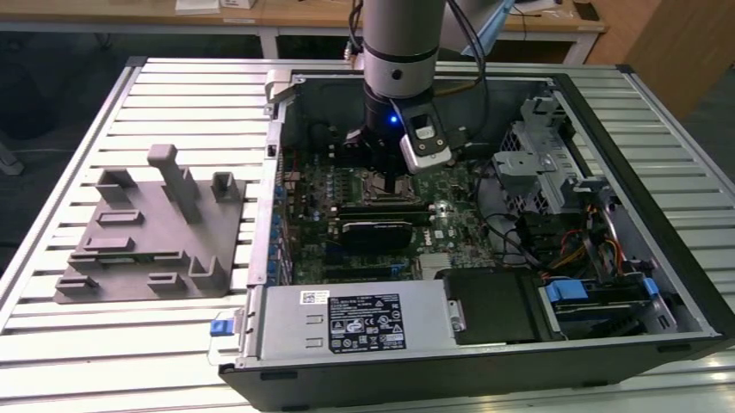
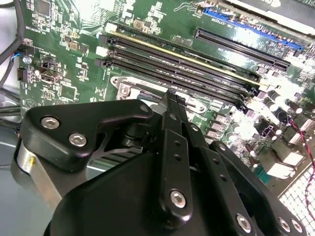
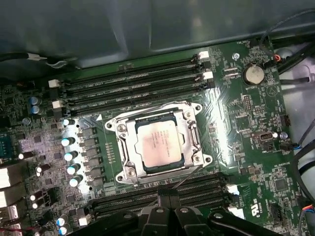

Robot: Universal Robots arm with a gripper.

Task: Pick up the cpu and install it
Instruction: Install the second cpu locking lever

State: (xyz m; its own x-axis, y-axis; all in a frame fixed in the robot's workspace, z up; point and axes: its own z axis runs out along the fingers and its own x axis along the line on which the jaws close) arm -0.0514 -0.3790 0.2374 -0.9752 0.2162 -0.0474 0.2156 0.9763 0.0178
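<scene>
Motherboard (image 3: 236, 123) fills the floor of the open computer case (image 1: 643, 284) that lies on its side on the slatted metal table (image 1: 69, 344), and we see the cpu (image 3: 160, 144) lying flat inside its socket (image 3: 125, 147) on that board, pale silver top facing up, framed on all sides by the socket's metal bracket. In the first wrist view, long black memory slots (image 3: 133, 83) run along both sides of the socket, and a round coin battery (image 3: 253, 74) sits near one corner of the board. The hand (image 3: 166, 199) hangs just above the board at the socket's edge, its black fingers (image 2: 172, 123) drawn close together into a narrow point with nothing between them; it sits apart from the cpu, which rests on its own in the socket. In the exterior view we see the grey arm (image 1: 398, 43) reaching straight down into the case over the middle of the board. Within the case, towards the exterior view's right, stands a metal drive cage (image 1: 552, 155) with bundled cables (image 1: 574, 249) below it, and along the near edge lies a silver power supply box (image 1: 344, 318) beside a black block (image 1: 494, 305). On the table at the exterior view's left, outside the case, rests a grey plastic fixture (image 1: 150, 232) with several upright posts, and we see a thin green memory module lying in its long slot.
</scene>
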